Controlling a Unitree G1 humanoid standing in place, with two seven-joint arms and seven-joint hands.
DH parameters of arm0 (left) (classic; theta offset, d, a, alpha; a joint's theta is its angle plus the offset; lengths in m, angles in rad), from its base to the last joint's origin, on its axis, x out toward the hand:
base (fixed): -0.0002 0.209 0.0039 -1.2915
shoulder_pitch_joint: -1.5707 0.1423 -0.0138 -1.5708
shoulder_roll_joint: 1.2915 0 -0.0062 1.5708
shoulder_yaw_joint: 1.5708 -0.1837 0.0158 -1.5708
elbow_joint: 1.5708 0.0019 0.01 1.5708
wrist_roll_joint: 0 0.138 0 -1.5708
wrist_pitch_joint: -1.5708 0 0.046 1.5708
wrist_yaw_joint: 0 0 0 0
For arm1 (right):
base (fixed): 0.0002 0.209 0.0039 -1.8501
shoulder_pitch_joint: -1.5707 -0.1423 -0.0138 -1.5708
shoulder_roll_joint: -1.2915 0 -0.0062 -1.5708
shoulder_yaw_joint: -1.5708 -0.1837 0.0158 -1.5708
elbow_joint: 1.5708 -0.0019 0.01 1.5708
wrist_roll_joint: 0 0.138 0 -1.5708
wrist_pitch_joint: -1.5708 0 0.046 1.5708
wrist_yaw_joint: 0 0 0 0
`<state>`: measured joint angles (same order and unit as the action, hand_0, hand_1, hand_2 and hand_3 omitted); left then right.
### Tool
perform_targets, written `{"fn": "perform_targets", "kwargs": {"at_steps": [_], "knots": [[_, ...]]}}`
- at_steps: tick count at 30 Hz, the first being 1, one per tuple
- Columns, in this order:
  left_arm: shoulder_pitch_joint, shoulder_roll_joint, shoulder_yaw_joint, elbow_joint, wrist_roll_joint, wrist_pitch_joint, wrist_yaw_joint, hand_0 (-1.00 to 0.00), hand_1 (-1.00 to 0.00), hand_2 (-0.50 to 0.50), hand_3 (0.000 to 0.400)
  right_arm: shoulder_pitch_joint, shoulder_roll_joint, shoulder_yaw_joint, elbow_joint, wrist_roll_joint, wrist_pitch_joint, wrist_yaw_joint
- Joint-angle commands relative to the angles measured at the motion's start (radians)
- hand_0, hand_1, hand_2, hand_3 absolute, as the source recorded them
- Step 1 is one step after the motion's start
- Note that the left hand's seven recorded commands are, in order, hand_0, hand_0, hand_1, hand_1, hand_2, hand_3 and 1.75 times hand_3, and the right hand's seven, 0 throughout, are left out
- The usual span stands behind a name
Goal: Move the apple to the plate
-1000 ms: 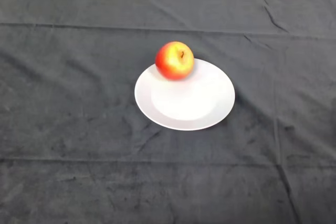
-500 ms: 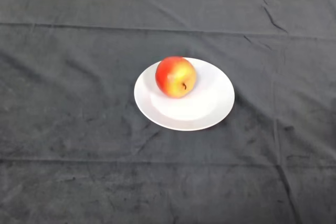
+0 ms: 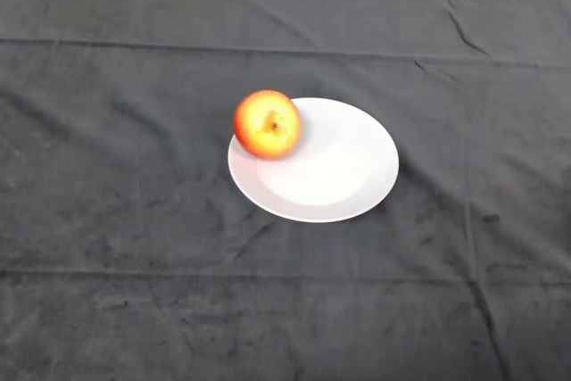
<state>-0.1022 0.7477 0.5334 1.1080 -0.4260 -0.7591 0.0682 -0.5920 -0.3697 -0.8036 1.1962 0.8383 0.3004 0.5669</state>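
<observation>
We see a round red-and-yellow apple (image 3: 268, 124) sitting on the far-left rim of a shallow white ceramic plate (image 3: 343, 176), overhanging the edge toward the dark grey cloth (image 3: 116, 220) that covers the table. No hand or arm appears in the head view, so we cannot say anything about its state. We judge the apple firm, smooth-skinned and moderately heavy, and being round it looks liable to roll on the sloping rim. If we had to steady it, we would close on its widest part from opposite sides, with the grip low enough that the waxy skin does not slip upward.
</observation>
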Motion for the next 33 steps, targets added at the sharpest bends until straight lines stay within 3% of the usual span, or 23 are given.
{"fn": "perform_targets", "kwargs": {"at_steps": [1,33], "knots": [[-0.030,0.051,0.040,0.042,0.017,-0.029,-0.011,0.00,0.00,0.00,0.000,-0.001,-0.026,-0.0165,0.015,-0.0035,-0.003,0.0038],[-0.027,0.046,0.075,0.050,0.035,-0.036,-0.041,0.00,0.00,0.00,0.000,-0.002,-0.026,-0.0174,0.017,-0.0045,-0.004,0.0055]]}}
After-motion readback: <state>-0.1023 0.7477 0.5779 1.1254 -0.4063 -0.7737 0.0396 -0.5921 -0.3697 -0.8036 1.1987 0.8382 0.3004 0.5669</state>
